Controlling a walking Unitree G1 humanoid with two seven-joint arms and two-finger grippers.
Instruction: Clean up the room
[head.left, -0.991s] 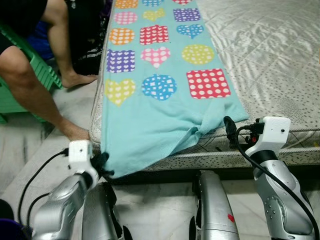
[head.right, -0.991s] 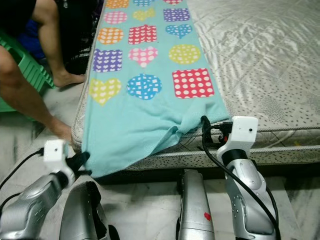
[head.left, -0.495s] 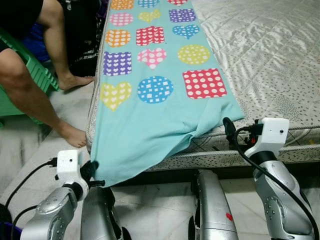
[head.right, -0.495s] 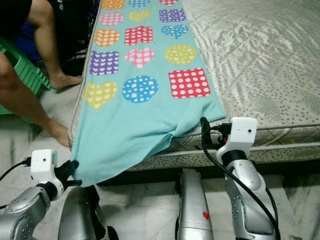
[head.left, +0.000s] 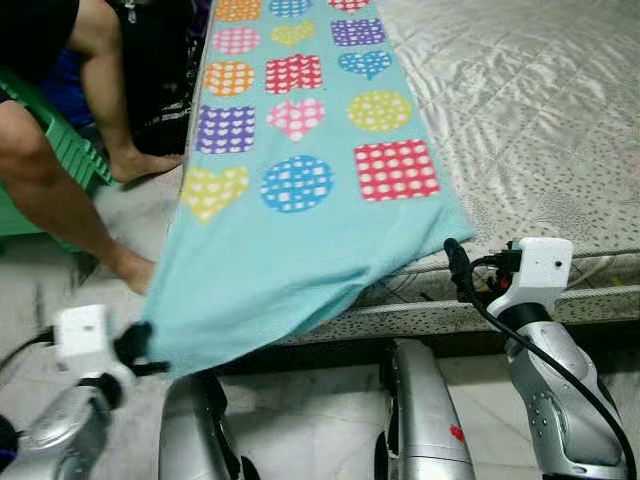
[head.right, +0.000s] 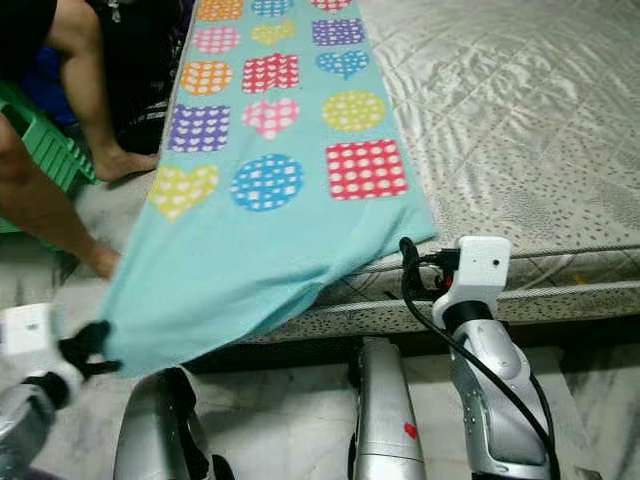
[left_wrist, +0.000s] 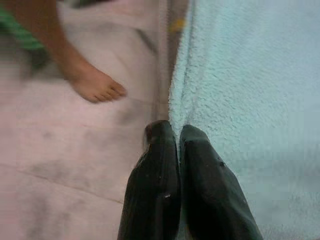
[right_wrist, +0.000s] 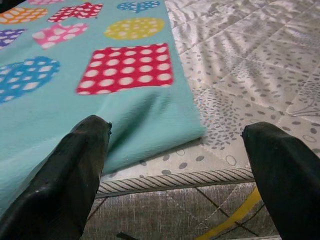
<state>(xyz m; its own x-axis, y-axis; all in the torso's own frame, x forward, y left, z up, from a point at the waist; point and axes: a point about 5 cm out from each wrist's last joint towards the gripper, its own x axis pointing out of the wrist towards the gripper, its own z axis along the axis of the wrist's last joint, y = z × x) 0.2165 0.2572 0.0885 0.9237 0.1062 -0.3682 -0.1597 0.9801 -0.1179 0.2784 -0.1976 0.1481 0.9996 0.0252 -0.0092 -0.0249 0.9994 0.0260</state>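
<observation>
The left hand (head.left: 135, 345), clenched on the lower left corner of the teal blanket (head.left: 300, 200), has swung further out to the robot's left than a second ago, so that corner now hangs stretched past the bed (head.left: 540, 110) edge, over the floor. The right hand (right_wrist: 175, 165) waits released at the blanket's other corner (a person's foot (left_wrist: 95, 85) stands close by the left hand), so I judge the straightening half begun.

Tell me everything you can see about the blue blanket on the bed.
The blanket is light turquoise and fleecy, printed with polka-dotted hearts, circles and squares in many colours. It lies lengthwise along the left side of the mattress, its near end hanging off the edge. The left gripper is shut on its near left corner, holding it out over the floor; the open right gripper faces the other corner.
</observation>
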